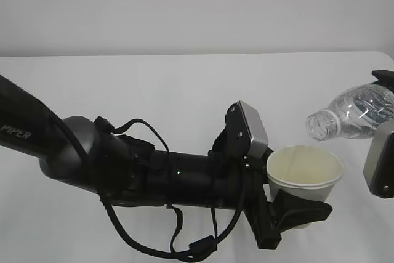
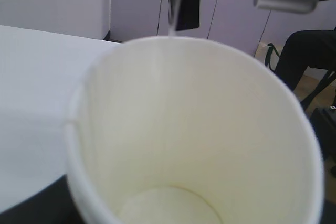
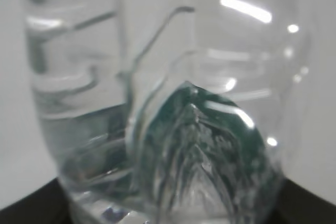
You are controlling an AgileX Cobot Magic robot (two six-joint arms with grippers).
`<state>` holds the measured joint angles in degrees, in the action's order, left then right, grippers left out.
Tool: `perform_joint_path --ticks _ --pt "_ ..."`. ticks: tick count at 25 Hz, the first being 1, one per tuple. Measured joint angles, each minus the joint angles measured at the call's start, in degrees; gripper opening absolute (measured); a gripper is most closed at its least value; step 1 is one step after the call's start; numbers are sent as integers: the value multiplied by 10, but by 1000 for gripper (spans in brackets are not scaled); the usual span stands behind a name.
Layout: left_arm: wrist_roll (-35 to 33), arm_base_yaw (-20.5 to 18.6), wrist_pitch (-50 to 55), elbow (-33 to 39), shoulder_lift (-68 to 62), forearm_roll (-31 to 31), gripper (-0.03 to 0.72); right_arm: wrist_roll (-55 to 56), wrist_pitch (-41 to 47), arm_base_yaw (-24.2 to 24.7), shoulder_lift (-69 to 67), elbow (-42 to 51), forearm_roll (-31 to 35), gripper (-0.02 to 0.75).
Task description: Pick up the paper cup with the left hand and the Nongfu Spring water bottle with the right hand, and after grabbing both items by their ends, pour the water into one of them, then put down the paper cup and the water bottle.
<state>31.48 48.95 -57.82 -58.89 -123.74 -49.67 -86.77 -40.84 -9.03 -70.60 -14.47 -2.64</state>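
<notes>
In the exterior view, the left hand point(image 1: 289, 204) reaches in from the left edge on a bulky black arm point(image 1: 92, 152) marked "PIPER" and grips the paper cup point(image 1: 305, 173) low on its body, in the lower right of the frame. The cup stands upright, its cream inside showing. Up and to the right of it, the Nongfu Spring water bottle point(image 1: 354, 114) lies tilted, its uncapped mouth pointing left and slightly down, just above and beside the cup's rim without touching it. The right hand point(image 1: 383, 143) enters at the right edge and clasps the bottle's far end; only its grey plate and a black piece show. A white table point(image 1: 154, 90) lies beneath.

In the left wrist view, the paper cup point(image 2: 199, 129) fills the frame, seen from above into its bare cream bottom. A white table point(image 2: 31, 93) shows at the left; the gripper's own dark fingers show in part at the bottom corners.

In the right wrist view, the bottle point(image 3: 168, 119) fills the frame, blurred, with clear water point(image 3: 89, 150) in its lower left and the green label seen through the plastic. Dark jaw edges show in the bottom corners, closed around the bottle.
</notes>
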Motion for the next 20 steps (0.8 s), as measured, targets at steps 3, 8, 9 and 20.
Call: perform_joint_path --ticks 3,8,9,20 --pt "0 0 0 0 0 0 455 0 -1 0 0 0 0 454" --pt "0 0 0 0 0 0 455 -9 -2 0 0 0 1 454" --pt "0 0 0 0 0 0 455 -10 -2 0 0 0 1 454" --pt "0 0 0 0 0 0 455 -20 -6 0 0 0 4 454"
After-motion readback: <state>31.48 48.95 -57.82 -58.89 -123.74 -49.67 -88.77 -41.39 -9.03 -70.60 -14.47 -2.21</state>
